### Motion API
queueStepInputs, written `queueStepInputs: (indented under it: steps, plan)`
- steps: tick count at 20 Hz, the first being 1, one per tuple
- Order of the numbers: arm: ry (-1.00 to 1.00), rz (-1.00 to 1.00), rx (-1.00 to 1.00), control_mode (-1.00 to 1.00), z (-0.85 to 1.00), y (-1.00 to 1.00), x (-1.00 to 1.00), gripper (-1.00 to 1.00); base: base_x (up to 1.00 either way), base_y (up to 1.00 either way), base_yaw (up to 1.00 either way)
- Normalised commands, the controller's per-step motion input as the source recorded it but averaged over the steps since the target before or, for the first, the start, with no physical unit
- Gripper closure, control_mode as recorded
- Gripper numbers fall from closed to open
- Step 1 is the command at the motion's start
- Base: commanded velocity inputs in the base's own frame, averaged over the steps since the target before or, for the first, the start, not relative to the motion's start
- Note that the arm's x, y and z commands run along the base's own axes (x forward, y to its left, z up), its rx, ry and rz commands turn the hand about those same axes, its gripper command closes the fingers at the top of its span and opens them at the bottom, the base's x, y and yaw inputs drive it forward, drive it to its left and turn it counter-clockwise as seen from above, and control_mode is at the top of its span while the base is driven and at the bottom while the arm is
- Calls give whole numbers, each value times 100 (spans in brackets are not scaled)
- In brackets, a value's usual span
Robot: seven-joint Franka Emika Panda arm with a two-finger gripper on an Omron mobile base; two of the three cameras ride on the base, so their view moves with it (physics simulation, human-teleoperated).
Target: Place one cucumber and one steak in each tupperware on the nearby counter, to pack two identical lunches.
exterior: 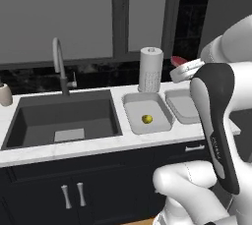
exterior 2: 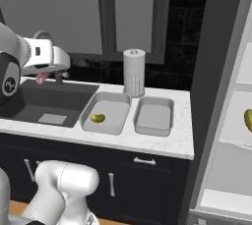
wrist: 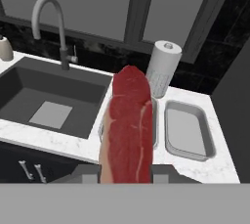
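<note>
My gripper point(wrist: 126, 176) is shut on a slim red-pink steak point(wrist: 129, 127), which stands up in the hand view and hides most of the left tupperware point(wrist: 155, 119). The gripper point(exterior: 186, 70) hangs high above the counter point(exterior: 74, 145), with the steak's tip point(exterior: 179, 61) poking out. A yellow-green cucumber point(exterior: 146, 119) lies in the left tupperware point(exterior: 147, 102). The right tupperware point(exterior: 181, 106) holds nothing. From the right base view the gripper point(exterior 2: 43, 75) hovers over the sink, left of both trays point(exterior 2: 110, 106) point(exterior 2: 154, 116). Another cucumber point(exterior 2: 248, 119) rests on a shelf at far right.
A dark sink basin point(exterior: 64, 116) with a curved faucet point(exterior: 59, 64) lies left of the trays. A paper towel roll point(exterior: 150, 69) stands behind them. A small soap dispenser sits at the far left. A tall open shelf unit point(exterior 2: 231, 121) borders the counter's right end.
</note>
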Motion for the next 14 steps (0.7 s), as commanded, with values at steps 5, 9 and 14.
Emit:
queueStepInputs:
  steps: [5, 9, 14]
  plan:
    - [0, 0, 0, 100, 0, 0, 0, 100, 48, 9, 0]
    - [0, 0, 0, 100, 0, 0, 0, 100, 15, 15, 0]
    - [0, 0, 0, -100, 0, 0, 0, 100, 0, 0, 0]
